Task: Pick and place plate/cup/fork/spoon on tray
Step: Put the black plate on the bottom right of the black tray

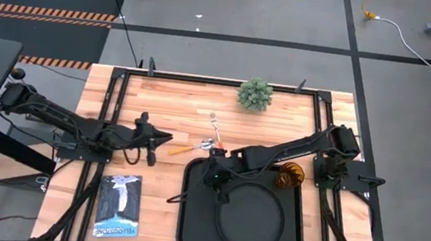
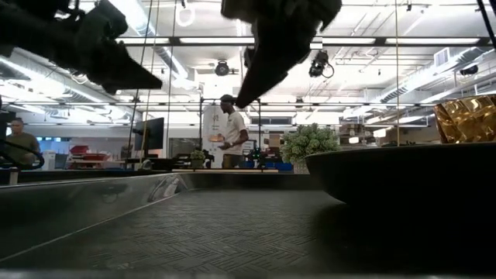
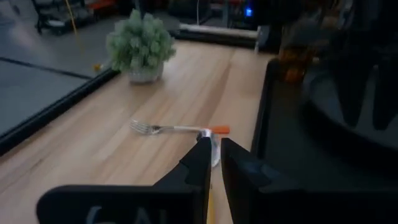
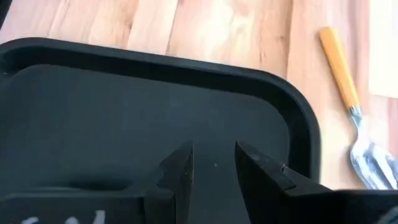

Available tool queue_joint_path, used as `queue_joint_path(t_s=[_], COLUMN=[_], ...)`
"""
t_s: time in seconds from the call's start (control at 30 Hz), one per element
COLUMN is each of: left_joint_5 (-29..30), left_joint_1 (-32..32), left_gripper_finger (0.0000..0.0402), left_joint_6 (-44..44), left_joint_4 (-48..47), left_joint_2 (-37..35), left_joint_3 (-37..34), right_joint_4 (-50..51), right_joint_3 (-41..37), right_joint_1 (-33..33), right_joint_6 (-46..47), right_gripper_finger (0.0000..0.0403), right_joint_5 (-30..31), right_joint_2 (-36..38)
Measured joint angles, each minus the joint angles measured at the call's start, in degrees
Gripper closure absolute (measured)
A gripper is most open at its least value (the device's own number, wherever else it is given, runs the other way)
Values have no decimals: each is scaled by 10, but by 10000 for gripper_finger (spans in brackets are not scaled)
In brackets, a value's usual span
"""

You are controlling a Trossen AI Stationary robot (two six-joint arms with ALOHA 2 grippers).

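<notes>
The plate (image 1: 257, 216) already lies on the tray (image 1: 187, 216), lower centre of the high view, with the right claw (image 1: 220, 185) spread and empty at the tray's upper-left corner. The fork (image 1: 213, 124) and spoon (image 1: 194, 145) lie on the worktop (image 1: 177, 99) just above; the left claw (image 1: 165, 139), nearly pressed together and empty, must likely reach them next.

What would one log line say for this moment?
plate: on tray | cup: on tray | fork, spoon: on table | right gripper: above tray

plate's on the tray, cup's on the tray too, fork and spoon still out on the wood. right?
Right: the cup stands on the tray, at its upper-right corner; the high view shows this. The plate is on the tray, and the fork and spoon lie on the wood.
</notes>
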State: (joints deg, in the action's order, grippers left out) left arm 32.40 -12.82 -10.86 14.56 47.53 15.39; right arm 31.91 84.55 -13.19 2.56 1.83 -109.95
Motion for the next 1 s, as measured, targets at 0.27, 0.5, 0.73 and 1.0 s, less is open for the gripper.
queue_joint_path(t_s=[0.27, 0.5, 0.73, 1.0], left_joint_5=[11, 22, 24, 25], left_joint_1=[-10, -6, -5, -5], left_gripper_finger=[359, 359, 359, 359], left_joint_6=[6, -14, -21, -35], left_joint_4=[139, 172, 193, 198], left_joint_2=[-34, -34, -25, -22], left_joint_3=[-60, -65, -64, -64], right_joint_4=[19, 25, 55, 105], right_joint_3=[-1, -1, -1, -3], right_joint_1=[-1, -8, -13, -23], right_joint_6=[3, 0, -13, -28], right_gripper_finger=[277, 277, 277, 277], right_joint_5=[-47, -71, -98, -106], right_joint_2=[-55, -81, -83, -83])
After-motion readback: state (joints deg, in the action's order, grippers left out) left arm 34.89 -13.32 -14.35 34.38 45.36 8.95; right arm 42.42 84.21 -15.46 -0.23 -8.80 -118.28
